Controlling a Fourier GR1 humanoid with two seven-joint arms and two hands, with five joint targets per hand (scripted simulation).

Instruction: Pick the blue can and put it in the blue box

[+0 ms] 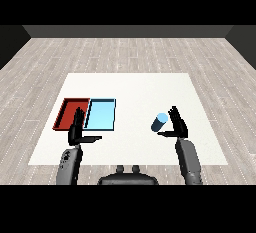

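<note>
The blue can (pixel 159 122) stands on the white table (pixel 135 92), right of centre. My right hand (pixel 177 125) is just to its right, fingers straight and thumb pointing toward the can's base, close to it but not curled round it. The light blue tray (pixel 101 114) lies left of centre with nothing in it. My left hand (pixel 77 129) hovers at the near edge of the two trays, fingers straight up and thumb out to the right, holding nothing.
The red tray (pixel 70 113) lies against the left side of the blue tray. Bare table stretches between the blue tray and the can. A wooden floor surrounds the table.
</note>
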